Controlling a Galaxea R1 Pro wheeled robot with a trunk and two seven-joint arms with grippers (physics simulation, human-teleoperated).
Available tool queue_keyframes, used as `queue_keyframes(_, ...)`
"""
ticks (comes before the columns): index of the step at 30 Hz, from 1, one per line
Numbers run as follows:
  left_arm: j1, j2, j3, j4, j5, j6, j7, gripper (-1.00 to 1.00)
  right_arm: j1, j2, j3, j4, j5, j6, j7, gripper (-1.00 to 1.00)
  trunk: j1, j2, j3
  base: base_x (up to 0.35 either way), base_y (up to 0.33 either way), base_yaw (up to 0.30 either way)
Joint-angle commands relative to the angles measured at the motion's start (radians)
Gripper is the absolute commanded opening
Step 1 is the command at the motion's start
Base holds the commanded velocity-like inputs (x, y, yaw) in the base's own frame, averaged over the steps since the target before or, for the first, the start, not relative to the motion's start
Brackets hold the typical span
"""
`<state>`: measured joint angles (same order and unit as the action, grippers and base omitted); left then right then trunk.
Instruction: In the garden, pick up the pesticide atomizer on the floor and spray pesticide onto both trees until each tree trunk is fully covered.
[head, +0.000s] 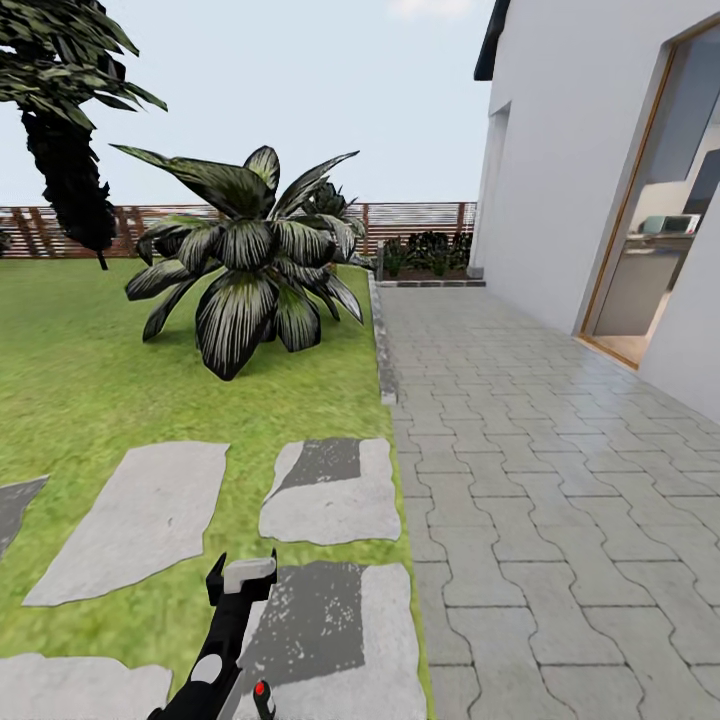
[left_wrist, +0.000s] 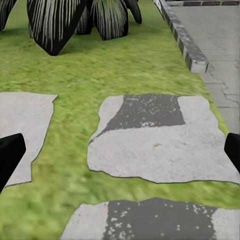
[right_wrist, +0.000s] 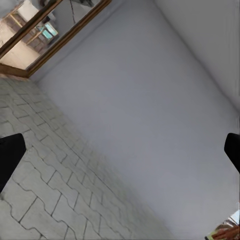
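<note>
A tree and its trunk are in view. My left gripper (head: 243, 578) reaches forward low over the garden lawn (head: 90, 370) and grey stepping stones (head: 330, 495). In the left wrist view its black fingertips (left_wrist: 10, 156) sit far apart at the frame's sides, so the left gripper (left_wrist: 120, 152) is open and holds nothing, with a stepping stone (left_wrist: 160, 145) ahead of it. The right gripper (right_wrist: 120, 152) is open and empty too, facing the white house wall (right_wrist: 150, 115) above the paving (right_wrist: 45, 185).
A low palm-like plant (head: 250, 260) with striped leaves stands ahead on the grass. A dark tree (head: 65, 170) is at far left. A stone kerb (head: 383, 350) divides lawn from a paved path (head: 520, 450) along the white house (head: 570, 200) and its open doorway (head: 660, 230). A slatted fence (head: 410, 222) closes the back.
</note>
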<state>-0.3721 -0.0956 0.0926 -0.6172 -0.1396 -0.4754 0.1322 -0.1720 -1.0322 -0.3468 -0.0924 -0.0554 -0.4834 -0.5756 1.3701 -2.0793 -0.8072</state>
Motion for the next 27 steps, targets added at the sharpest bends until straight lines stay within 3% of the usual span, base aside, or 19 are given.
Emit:
queue_keyframes(1,-0.001,-0.001,0.004,0.001,-0.011,-0.003,0.004,1.0,-0.001,0.0,0.002,-0.008,-0.006,-0.005,0.0,1.0,0.004,-0.008,-0.004,0.0,0.0,0.0)
queue_keyframes(27,-0.001,-0.001,0.004,-0.001,-0.009,-0.005,0.004,1.0,-0.001,0.0,-0.002,-0.053,-0.01,-0.006,-0.001,1.0,0.103,-0.19,-0.086,0.0,0.0,0.0)
